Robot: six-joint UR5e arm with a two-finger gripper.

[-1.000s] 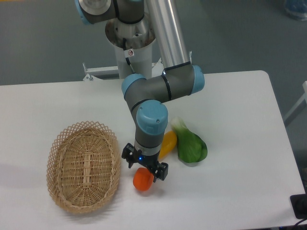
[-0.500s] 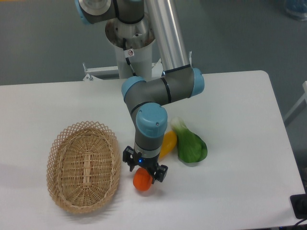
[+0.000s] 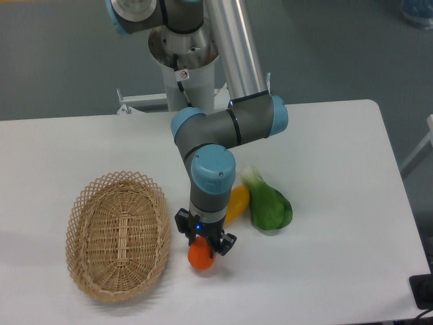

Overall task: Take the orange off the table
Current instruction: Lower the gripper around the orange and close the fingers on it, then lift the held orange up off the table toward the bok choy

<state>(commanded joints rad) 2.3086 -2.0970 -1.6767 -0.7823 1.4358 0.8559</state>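
Our black two-finger claw (image 3: 205,242) pinches the small bright orange fruit (image 3: 200,256) on the white surface (image 3: 338,203), between a woven wicker basket (image 3: 118,234) and a yellow elongated fruit (image 3: 237,202) beside a leafy green vegetable (image 3: 270,207).

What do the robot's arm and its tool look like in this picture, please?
The arm has silver-grey tubular links and light blue joint caps. A black cable and a small red-and-white sticker show on its base column. The tool is compact and black, with a small blue light.
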